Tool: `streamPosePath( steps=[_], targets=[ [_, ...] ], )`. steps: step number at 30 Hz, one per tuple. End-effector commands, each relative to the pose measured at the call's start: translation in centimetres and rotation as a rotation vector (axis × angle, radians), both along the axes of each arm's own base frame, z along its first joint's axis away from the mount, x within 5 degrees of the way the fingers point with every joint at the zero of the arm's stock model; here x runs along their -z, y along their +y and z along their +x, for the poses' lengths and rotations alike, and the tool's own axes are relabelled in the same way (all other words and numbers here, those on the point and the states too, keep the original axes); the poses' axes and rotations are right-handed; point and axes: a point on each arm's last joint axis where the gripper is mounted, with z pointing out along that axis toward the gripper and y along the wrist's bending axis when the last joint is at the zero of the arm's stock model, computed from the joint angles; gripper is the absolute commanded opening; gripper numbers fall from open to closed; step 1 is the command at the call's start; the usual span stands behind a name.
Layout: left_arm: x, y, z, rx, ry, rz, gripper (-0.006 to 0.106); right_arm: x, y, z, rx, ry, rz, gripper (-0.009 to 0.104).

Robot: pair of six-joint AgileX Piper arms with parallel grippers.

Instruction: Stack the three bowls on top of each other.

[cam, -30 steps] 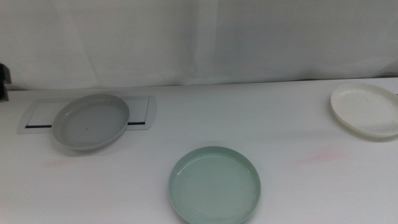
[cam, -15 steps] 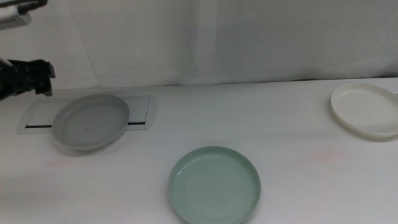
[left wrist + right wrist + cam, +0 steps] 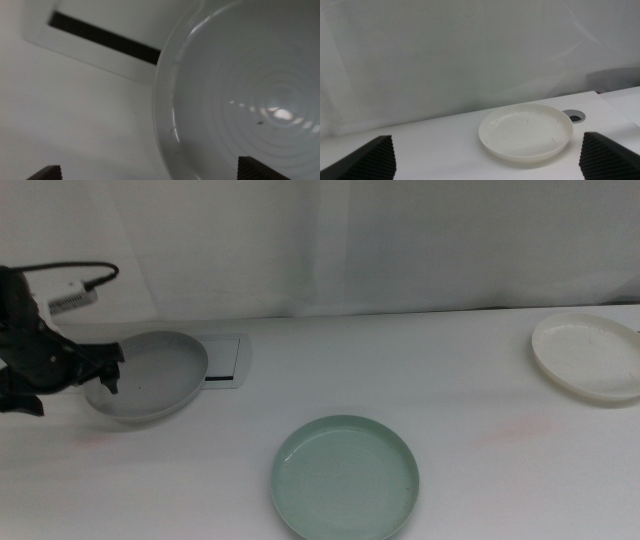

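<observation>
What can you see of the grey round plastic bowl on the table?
The grey round plastic bowl is shallow and plate-like, with a glossy inside showing faint concentric rings and a small dark speck. It sits upright at the table's far left, lying partly over a flat silver-framed panel. The left end effector is at its left rim, jaws open to either side of the edge.

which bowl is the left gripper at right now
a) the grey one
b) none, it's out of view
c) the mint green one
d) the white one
a: in the middle view the left gripper is at the near-left rim of the grey bowl, and the left wrist view shows its open jaws straddling that rim.
</observation>
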Motion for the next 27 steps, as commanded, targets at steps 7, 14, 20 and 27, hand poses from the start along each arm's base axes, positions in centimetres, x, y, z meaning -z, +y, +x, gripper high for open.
streamPosePath(
  steps=[7,14,20,27],
  targets=[
    [3.3,0.1,0.9,-0.038,0.033,-0.023,0.092,0.1,0.0,0.0,0.005,-0.006,-0.007,0.103],
    [4.1,0.1,0.9,-0.059,0.049,-0.031,0.083,0.1,0.0,0.0,0.005,-0.006,-0.007,0.103],
    [4.2,0.1,0.9,-0.078,0.051,-0.037,0.016,0.1,0.0,0.0,0.005,-0.006,-0.007,0.103],
    [4.6,0.1,0.9,-0.078,0.058,-0.038,-0.003,0.1,0.0,0.0,0.005,-0.006,-0.007,0.103]
  ],
)
